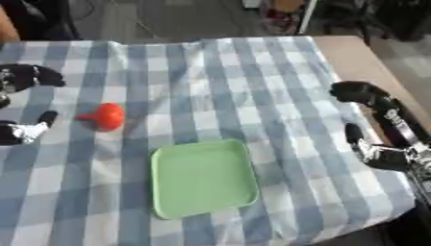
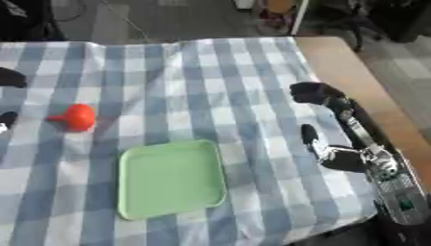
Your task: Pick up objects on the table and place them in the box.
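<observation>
Your left hand (image 1: 25, 132), fingers apart, sits at the left edge just beside the red object (image 1: 106, 116); nudge it and it rolls toward the green tray (image 1: 202, 202). Your right hand (image 2: 336, 156) rests open, lower right.

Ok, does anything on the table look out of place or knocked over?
Nothing is spilled or damaged. The red rubber bulb lies on its side on the cloth, left of the green tray, which sits slightly askew and holds nothing. Both hands are clear of it.

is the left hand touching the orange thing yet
Apart. The left eye view shows checked cloth between the left hand and the orange thing.
</observation>
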Controlling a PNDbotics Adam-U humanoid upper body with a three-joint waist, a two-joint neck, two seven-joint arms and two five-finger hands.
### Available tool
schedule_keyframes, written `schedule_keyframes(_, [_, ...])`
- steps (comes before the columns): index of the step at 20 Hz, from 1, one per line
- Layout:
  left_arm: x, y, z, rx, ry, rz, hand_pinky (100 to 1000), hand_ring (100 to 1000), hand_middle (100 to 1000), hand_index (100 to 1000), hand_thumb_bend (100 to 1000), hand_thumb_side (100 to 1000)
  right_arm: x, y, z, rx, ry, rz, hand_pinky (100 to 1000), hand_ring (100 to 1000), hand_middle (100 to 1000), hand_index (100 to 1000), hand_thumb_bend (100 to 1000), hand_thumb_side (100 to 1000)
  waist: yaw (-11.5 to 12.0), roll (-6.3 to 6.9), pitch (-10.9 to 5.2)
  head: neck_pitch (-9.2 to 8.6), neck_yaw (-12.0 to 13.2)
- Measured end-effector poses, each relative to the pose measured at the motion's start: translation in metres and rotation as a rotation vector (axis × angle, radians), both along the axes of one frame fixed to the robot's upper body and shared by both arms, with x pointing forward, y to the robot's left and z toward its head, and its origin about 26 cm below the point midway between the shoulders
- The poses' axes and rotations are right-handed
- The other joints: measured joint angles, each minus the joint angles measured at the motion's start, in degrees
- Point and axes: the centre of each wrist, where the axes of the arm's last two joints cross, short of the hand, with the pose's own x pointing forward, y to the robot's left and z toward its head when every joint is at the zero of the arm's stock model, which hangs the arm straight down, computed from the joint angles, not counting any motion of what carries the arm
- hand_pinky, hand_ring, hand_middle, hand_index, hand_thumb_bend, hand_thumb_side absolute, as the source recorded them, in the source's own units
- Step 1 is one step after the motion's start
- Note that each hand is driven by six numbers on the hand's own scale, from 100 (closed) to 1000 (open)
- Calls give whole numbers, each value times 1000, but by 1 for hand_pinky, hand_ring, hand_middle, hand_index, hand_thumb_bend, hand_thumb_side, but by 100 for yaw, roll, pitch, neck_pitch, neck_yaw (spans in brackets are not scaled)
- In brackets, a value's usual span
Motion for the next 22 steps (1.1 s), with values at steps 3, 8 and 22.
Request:
schedule_keyframes(3, [4,-3,-4,19,3,-6,893,867,843,907,413,469,0,0,0,1,1,0,836,839,863,849,100,442,0,-1,0,32,105])
schedule_keyframes(8, [6,-4,-10,37,5,-10,893,866,841,910,416,464,0,0,0,3,2,1,836,839,863,849,100,443,0,-2,0,102,320])
schedule_keyframes(22, [14,-13,-4,62,-33,-39,898,861,831,937,455,446,0,0,0,5,6,2,836,839,863,848,100,443,-16,-2,0,117,365])
